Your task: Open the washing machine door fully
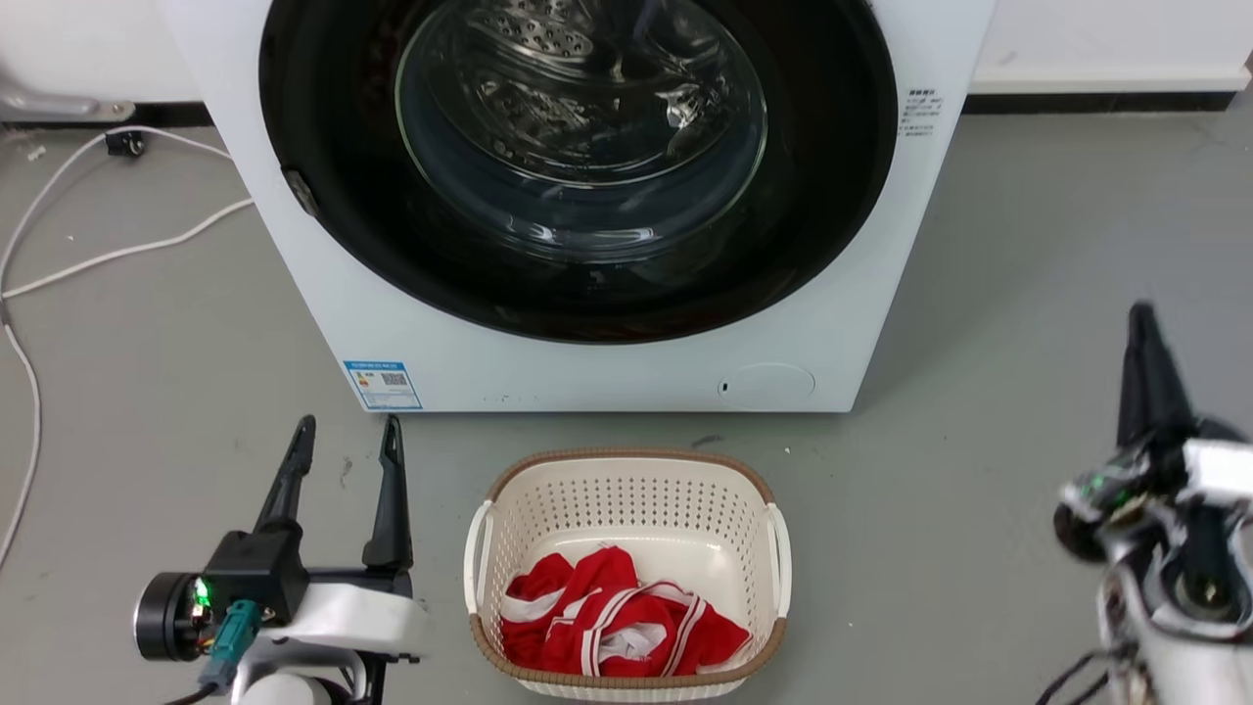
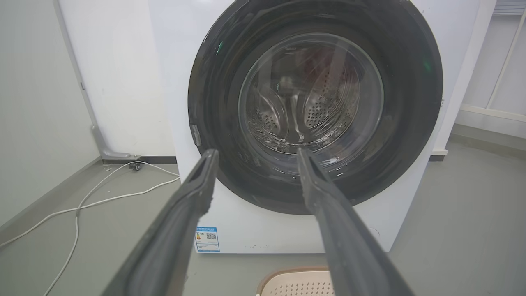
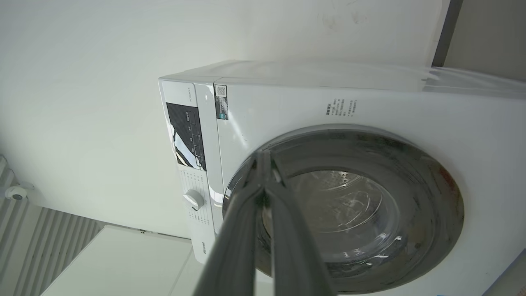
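Note:
The washing machine door [image 1: 578,147] is a wide glossy black disc with a clear glass bowl at its centre, lying flush against the white machine front [image 1: 587,367]. A small grey tab [image 1: 299,192] sits on its left rim. My left gripper [image 1: 348,426] hovers open above the floor, short of the machine's lower left corner. In the left wrist view the left gripper [image 2: 257,153] points at the lower part of the door [image 2: 314,102] with nothing between its fingers. My right gripper [image 1: 1140,315] is shut at the far right, away from the machine. The right gripper [image 3: 263,155] faces the door [image 3: 370,213].
A cream basket [image 1: 626,470] holding a red and white garment [image 1: 612,622] stands on the grey floor just before the machine. White cables [image 1: 117,255] trail over the floor at the left. A small round white flap [image 1: 768,384] is at the machine's lower right.

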You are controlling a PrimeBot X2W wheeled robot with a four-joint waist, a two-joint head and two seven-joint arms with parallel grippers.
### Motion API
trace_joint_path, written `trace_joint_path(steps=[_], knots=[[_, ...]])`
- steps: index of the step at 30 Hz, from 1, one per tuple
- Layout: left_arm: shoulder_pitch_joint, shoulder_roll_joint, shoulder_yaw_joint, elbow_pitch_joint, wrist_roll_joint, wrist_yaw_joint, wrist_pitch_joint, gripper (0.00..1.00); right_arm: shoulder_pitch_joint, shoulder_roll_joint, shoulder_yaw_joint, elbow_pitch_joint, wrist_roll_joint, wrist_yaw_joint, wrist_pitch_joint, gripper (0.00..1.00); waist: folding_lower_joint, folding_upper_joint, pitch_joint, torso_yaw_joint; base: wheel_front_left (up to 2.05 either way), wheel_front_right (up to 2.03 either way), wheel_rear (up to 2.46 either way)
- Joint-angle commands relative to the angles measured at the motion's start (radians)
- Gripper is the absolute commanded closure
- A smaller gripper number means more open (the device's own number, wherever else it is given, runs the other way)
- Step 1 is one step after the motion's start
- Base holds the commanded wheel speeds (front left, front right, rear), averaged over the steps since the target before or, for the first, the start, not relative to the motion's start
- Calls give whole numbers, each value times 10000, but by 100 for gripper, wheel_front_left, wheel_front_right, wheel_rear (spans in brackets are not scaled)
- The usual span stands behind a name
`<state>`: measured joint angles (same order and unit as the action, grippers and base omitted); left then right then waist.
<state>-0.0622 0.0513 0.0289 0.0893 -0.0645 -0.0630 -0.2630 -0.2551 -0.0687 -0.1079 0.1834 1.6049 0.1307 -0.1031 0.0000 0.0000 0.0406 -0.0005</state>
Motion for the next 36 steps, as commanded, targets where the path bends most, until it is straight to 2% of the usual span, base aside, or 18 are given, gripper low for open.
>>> trace_joint_path(steps=[1, 9, 17, 20, 28, 36], knots=[[-136, -6, 34, -74, 2, -10, -25, 0, -493, -220, -100, 164, 137, 0, 107, 100, 0, 0, 160, -26, 0, 0, 0], [-661, -8, 191, -357, -21, -51, -25, 0, -3540, -1460, -153, 2069, 1153, 0, 1011, 100, 0, 0, 1059, 14, 0, 0, 0], [-1412, -11, 118, -556, -101, -33, -25, 0, -7048, -3002, 962, 4843, 789, 0, 2179, 100, 0, 0, 1991, 229, 0, 0, 0], [-1635, -10, 76, -668, -112, -41, -25, 0, -8366, -3291, 1597, 5860, 439, 0, 2735, 100, 0, 0, 2363, 301, 0, 0, 0], [-2084, -10, -77, -924, -129, 8, -25, 0, -11298, -3357, 3028, 7999, -499, 0, 4346, 100, 0, 0, 3231, 474, 0, 0, 0], [-2502, -12, -112, -1150, -165, 64, -25, 0, -12860, -2977, 4112, 9140, -1426, 0, 5613, 100, 0, 0, 4002, 580, 0, 0, 0]])
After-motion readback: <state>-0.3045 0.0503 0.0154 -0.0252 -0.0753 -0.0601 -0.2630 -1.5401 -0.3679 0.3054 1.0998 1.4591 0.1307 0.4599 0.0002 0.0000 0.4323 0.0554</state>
